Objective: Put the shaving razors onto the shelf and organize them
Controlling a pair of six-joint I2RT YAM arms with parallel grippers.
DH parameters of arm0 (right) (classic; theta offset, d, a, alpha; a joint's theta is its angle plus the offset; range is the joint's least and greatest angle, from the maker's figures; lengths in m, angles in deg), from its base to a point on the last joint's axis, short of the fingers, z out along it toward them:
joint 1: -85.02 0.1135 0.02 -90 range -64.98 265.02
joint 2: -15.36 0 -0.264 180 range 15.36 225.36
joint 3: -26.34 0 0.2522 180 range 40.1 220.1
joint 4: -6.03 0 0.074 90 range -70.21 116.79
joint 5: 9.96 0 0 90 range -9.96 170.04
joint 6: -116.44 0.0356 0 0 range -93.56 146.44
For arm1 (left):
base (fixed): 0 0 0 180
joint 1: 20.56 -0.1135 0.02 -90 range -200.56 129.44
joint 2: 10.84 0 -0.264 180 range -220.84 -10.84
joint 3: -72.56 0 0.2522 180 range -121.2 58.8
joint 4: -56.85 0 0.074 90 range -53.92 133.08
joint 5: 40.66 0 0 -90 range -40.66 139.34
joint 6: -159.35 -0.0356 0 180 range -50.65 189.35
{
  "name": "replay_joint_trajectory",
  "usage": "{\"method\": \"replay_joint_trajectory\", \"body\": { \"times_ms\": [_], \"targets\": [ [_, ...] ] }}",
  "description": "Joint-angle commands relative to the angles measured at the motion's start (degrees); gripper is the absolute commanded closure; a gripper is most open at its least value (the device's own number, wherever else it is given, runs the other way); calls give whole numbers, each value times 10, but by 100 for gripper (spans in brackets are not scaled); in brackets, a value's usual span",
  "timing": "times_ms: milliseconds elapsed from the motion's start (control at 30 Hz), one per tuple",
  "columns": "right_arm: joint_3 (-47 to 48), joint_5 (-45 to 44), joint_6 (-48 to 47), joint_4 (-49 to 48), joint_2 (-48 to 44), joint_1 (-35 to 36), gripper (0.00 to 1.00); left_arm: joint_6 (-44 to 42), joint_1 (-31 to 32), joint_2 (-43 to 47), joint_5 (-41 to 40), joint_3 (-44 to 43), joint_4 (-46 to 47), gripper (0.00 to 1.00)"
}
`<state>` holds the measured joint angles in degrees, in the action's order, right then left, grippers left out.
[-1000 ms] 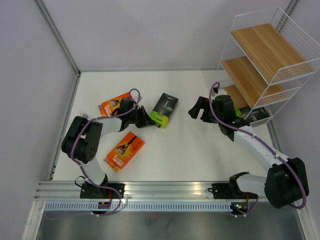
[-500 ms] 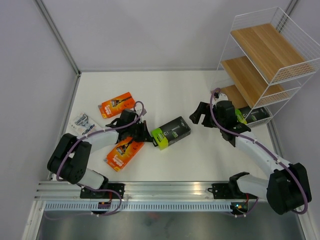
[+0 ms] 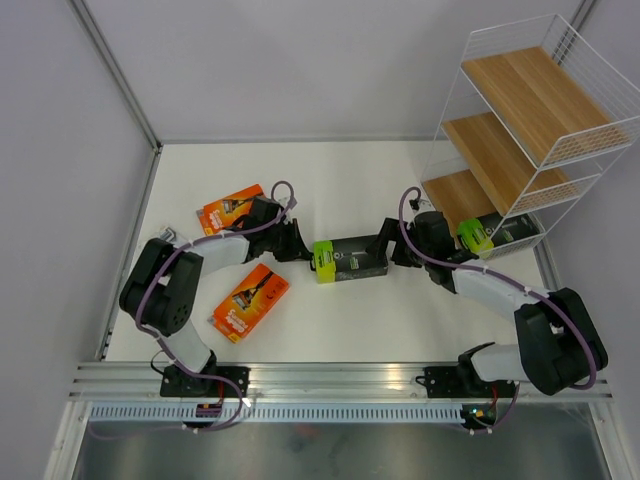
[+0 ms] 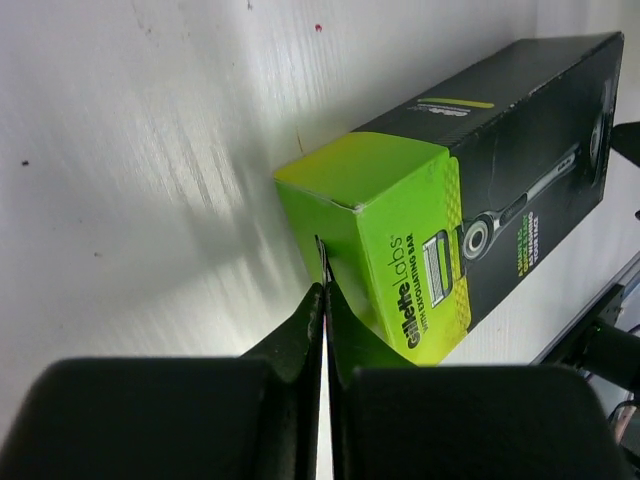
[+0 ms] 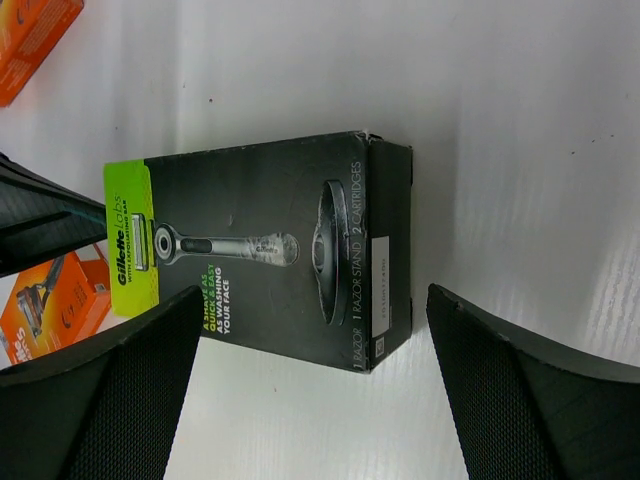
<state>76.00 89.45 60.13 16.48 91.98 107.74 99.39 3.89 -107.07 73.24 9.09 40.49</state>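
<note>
A black razor pack with a lime end (image 3: 350,258) (image 4: 480,190) (image 5: 260,250) lies crosswise at mid-table. My left gripper (image 3: 300,245) (image 4: 323,285) is shut, its tips pinching a thin edge at the lime end. My right gripper (image 3: 388,250) (image 5: 312,300) stands wide open at the black end, which reaches between the fingers without touching them. Two orange packs (image 3: 232,207) (image 3: 250,300) lie on the left. A second black and lime pack (image 3: 490,232) rests on the lowest board of the shelf (image 3: 530,110). A sliver of a white pack (image 3: 165,236) shows behind the left arm.
The white wire shelf stands at the far right corner, its two upper wooden boards bare. Grey walls close the table at the back and left. An aluminium rail (image 3: 330,380) runs along the near edge by the arm bases.
The left gripper has turned the black and lime pack crosswise at mid-table. The right arm has come down to the pack's black end.
</note>
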Motion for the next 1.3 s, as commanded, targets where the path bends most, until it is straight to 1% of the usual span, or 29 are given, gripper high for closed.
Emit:
{"method": "replay_joint_trajectory", "body": {
  "times_ms": [0,100,133,200,300,333,367,500,533,667,700,733,800,867,900,933,967,1000,1033,1100,1167,1200,1267],
  "targets": [
    [-15,-15,26,-56,-1,1,2,37,-2,-24,3,-26,22,94],
    [-25,-25,39,-68,-2,1,2,57,-2,-28,11,-20,23,91],
    [-28,-25,42,-78,-2,2,2,60,-2,-27,15,-13,43,86],
    [-34,-22,49,-92,3,2,2,68,-2,-26,14,-6,53,79],
    [-33,-22,55,-98,13,3,2,81,-2,-24,16,5,69,72],
    [-32,-22,55,-100,18,2,2,83,-2,-24,17,9,81,72],
    [-32,-22,59,-102,20,2,2,87,-2,-25,15,12,86,72],
    [-28,-19,73,-120,35,3,2,102,-1,-38,20,15,98,85],
    [-24,-17,74,-117,41,3,2,105,-1,-41,24,16,100,86],
    [-6,-17,76,-102,67,7,2,125,4,-51,27,30,134,94],
    [-5,-17,76,-100,69,7,2,130,6,-53,26,33,158,98],
    [-4,-17,76,-96,70,8,2,135,11,-55,26,38,170,98],
    [9,-23,72,-72,70,8,5,148,19,-69,24,32,191,98],
    [38,-34,59,-45,70,8,14,161,36,-77,14,24,199,98],
    [53,-41,56,-7,71,8,17,168,43,-84,2,19,213,98],
    [85,-45,46,12,76,8,26,182,58,-87,-3,16,225,98],
    [102,-51,42,30,78,8,30,190,67,-91,-7,12,233,98],
    [118,-52,38,65,83,8,32,197,83,-99,-22,4,241,98],
    [146,-53,37,79,93,8,32,204,92,-105,-29,-1,260,98],
    [173,-62,22,109,108,8,32,216,114,-115,-49,-19,282,98],
    [214,-76,-8,142,136,7,33,220,123,-142,-61,-40,300,98],
    [228,-90,-16,156,156,8,34,222,126,-154,-63,-67,299,98],
    [259,-110,-49,180,171,7,34,235,126,-188,-67,-92,310,98]
  ]
}}
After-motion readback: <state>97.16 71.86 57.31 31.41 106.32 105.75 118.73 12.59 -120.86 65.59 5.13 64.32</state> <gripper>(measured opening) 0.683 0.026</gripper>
